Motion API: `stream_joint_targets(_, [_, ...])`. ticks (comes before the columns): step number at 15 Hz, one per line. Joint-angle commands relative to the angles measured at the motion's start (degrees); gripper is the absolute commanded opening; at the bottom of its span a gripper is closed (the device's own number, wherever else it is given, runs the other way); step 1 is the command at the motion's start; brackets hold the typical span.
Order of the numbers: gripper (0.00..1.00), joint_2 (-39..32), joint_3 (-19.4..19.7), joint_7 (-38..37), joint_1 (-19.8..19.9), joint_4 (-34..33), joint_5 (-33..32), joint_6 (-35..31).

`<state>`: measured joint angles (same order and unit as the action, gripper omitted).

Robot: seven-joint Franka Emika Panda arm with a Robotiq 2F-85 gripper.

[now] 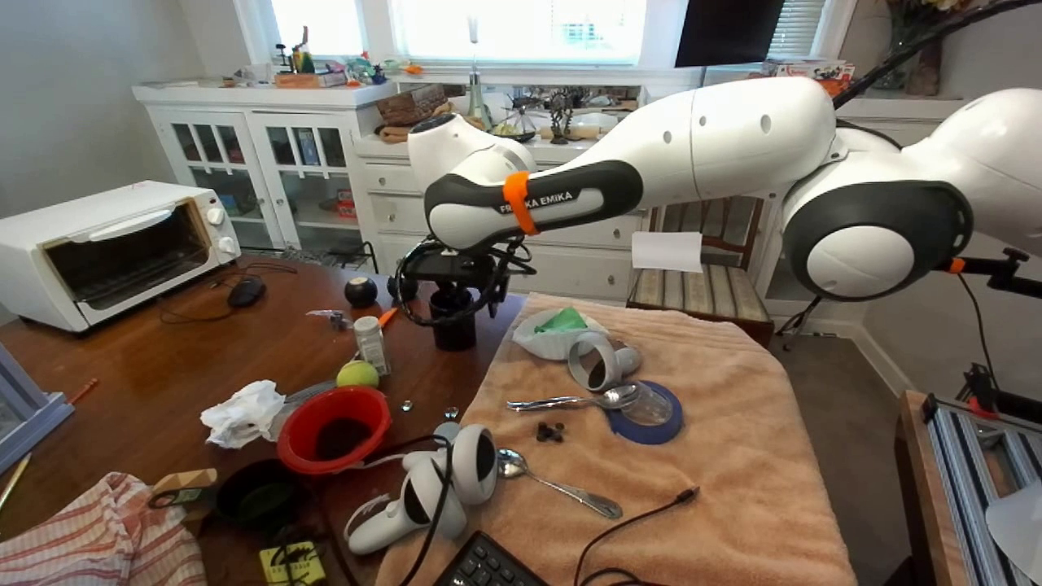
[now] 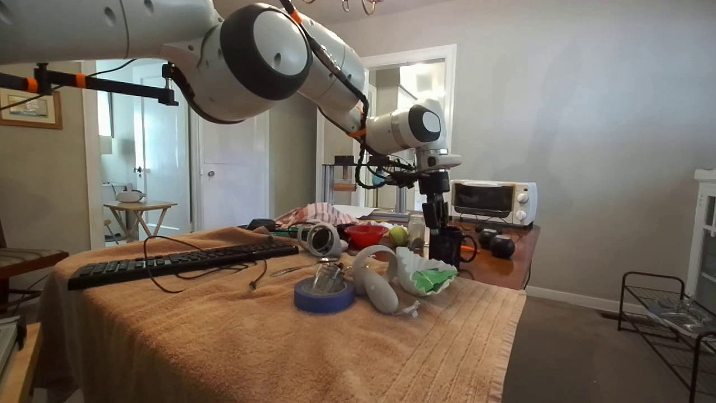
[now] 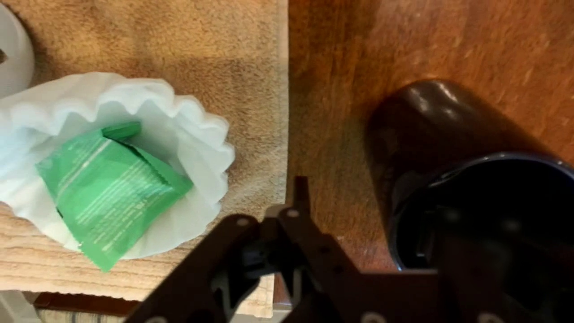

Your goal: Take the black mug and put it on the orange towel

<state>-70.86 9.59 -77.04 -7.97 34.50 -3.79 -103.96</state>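
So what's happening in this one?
The Franka arm has its jaws open, straddling the wall of the black mug: one jaw at the mouth, how deep I can't tell, the other outside on the towel side, with a gap showing in the wrist view. The mug stands upright on the wooden table, beside the edge of the orange towel, not yet gripped or placed. On the towel nearby, a white fluted liner holds a green packet.

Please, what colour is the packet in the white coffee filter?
The packet is green, with paler print; it shows best in the wrist view.
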Motion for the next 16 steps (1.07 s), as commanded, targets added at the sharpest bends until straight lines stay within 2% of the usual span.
stream_joint_targets(1, [0.51, 0.87, -0.07, 3.14, 0.31, -0.07, -0.28, 5.92])
stream_joint_targets(3, [0.52, 0.94, -0.08, 4.47, 0.57, -0.05, -0.23, 7.94])
stream_joint_targets(9, [0.47, 0.80, -0.06, 6.65, 1.28, -0.20, -0.08, 12.28])
stream_joint_targets(12, [0.48, 0.18, -1.23, 6.97, 2.23, -0.58, 1.34, 9.26])
stream_joint_targets(13, [0.55, -0.05, -2.02, 7.02, 2.80, -0.68, 2.30, 7.36])
stream_joint_targets(14, [0.45, 0.01, -2.65, 6.99, 3.20, -0.58, 3.19, 6.84])
stream_joint_targets(16, [0.45, 0.30, -3.95, 7.54, 4.02, -0.34, 4.68, 5.78])
